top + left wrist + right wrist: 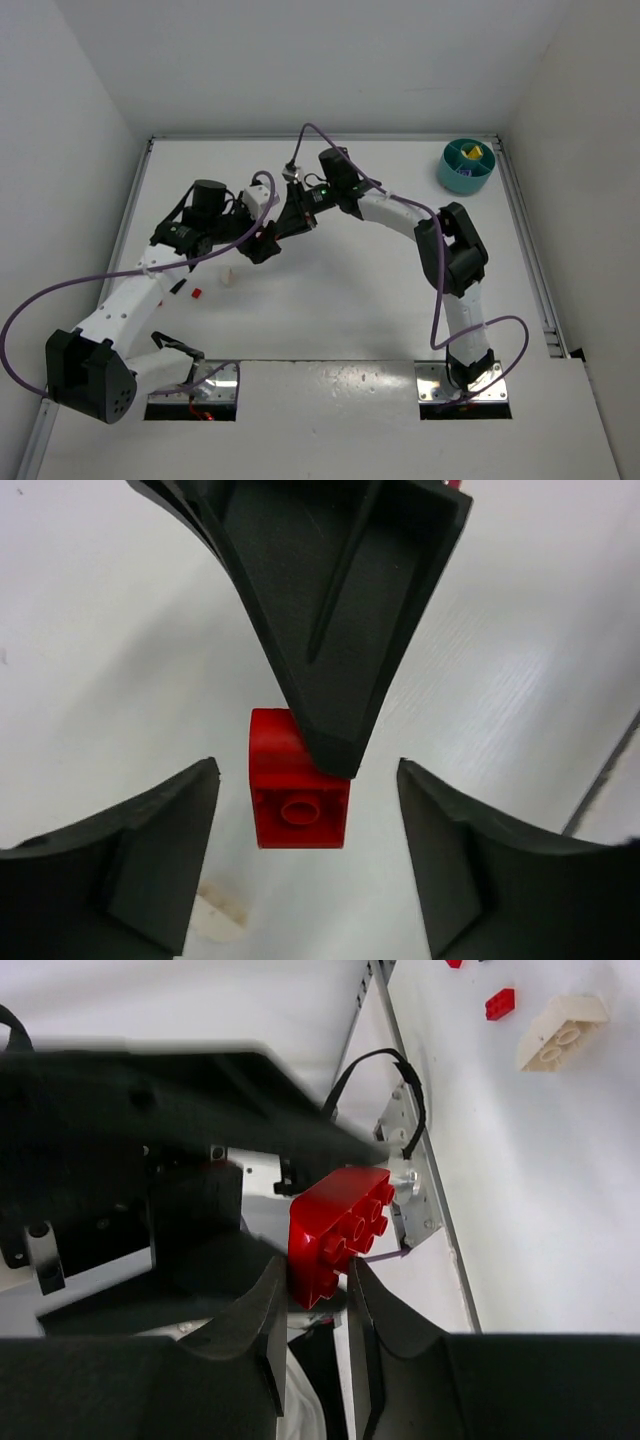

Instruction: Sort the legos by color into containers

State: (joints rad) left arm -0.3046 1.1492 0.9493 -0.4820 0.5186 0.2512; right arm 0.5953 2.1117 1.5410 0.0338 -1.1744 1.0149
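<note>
While the right fingers (252,1328) are pinching a red brick (338,1228), the left fingers (130,865) are hanging wide open around it, empty; next, probably carrying it to the dish (465,167).

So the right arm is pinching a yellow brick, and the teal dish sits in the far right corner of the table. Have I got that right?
Not quite. The brick pinched in the right gripper is red, not yellow; the right wrist view shows it clearly. The rest stands: the teal dish sits in the far right corner of the table.
</note>
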